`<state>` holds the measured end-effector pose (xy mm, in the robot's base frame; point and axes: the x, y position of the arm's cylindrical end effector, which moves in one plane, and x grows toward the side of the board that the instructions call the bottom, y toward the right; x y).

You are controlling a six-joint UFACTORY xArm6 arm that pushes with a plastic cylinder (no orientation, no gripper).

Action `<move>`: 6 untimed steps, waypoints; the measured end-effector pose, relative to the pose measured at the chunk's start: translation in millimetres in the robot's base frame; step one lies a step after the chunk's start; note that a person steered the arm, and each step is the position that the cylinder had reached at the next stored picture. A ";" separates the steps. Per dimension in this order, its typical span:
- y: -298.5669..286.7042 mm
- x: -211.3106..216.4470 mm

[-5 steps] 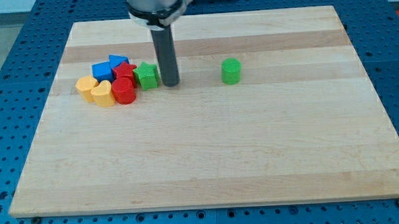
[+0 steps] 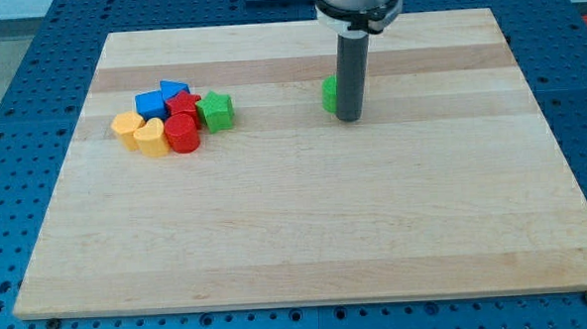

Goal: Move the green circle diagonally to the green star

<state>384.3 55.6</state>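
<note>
The green circle [image 2: 328,94] sits right of the board's upper middle, mostly hidden behind my rod. My tip [image 2: 349,116] rests on the board right against the circle's right side, at its lower edge. The green star [image 2: 215,111] lies well to the view's left of it, at the right end of a cluster of blocks.
The cluster left of the star holds a red cylinder [image 2: 182,134], a red block [image 2: 183,107], a blue cube [image 2: 151,103], a blue triangle [image 2: 173,89], a yellow heart [image 2: 150,137] and a yellow block [image 2: 126,125]. The wooden board [image 2: 306,223] lies on a blue perforated table.
My rod has moved from just right of the green star to the view's right, and now stands against the green circle, covering most of it. The circle has moved slightly toward the back and left; the other blocks have not visibly moved.
</note>
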 end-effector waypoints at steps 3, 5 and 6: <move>-2.0 -49.5; -27.0 -61.4; -36.2 -54.4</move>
